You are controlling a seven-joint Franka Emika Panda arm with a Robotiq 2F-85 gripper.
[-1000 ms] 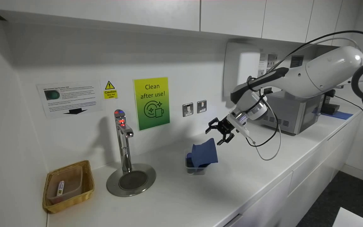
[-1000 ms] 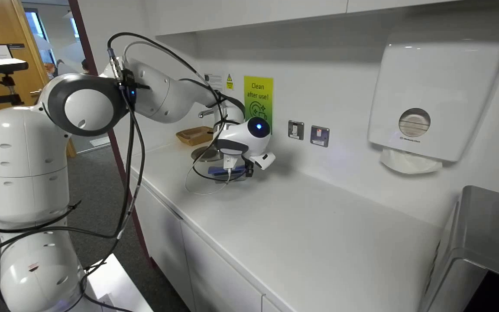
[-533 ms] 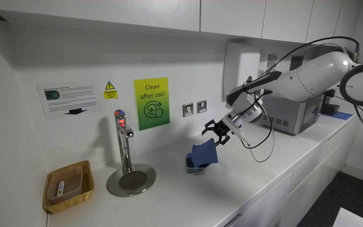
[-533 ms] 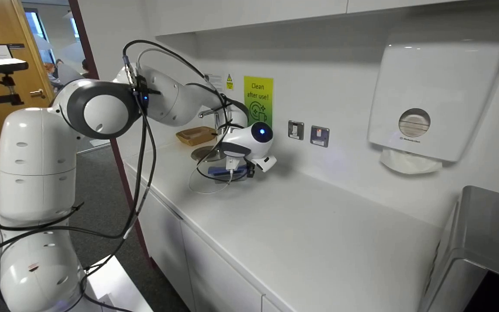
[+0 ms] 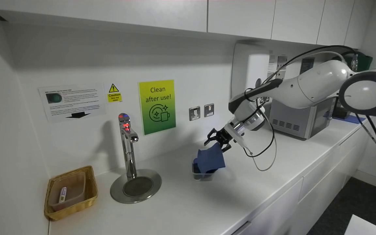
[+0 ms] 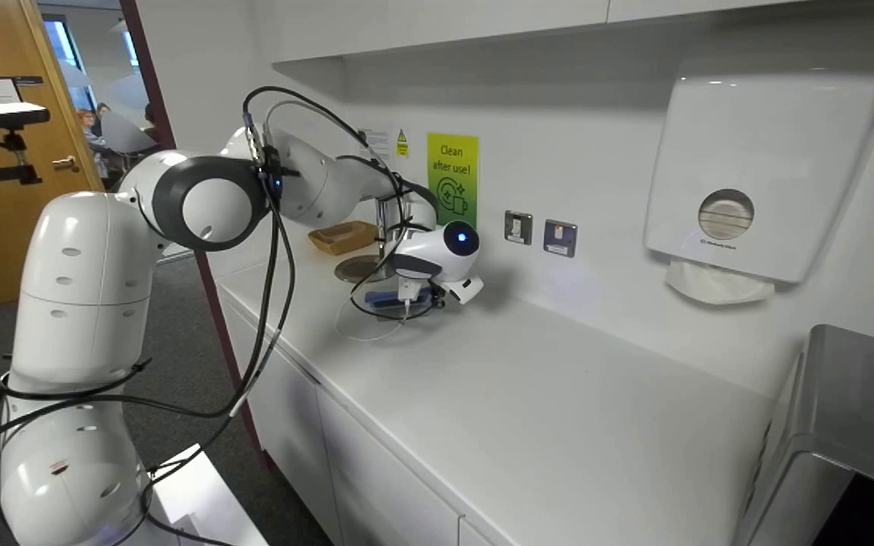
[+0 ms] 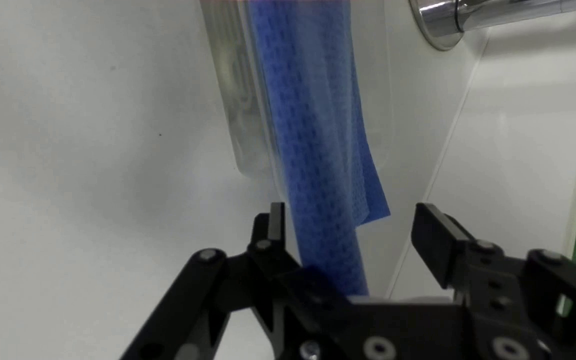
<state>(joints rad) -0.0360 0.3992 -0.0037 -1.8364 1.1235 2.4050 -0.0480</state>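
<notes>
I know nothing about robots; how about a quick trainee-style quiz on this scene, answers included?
1. True or false: the gripper stands open, with the cloth between its fingers.
2. The cloth sticks up out of: A, a bucket; B, a clear tub; C, a drawer?
3. Fill in: in an exterior view, the ___ stands between the basket and that tub.

Key: 1. True; 2. B; 3. tap.

Room between blue cloth (image 7: 313, 140) and wall (image 7: 523, 165), tap (image 5: 128, 151) beyond.
</notes>
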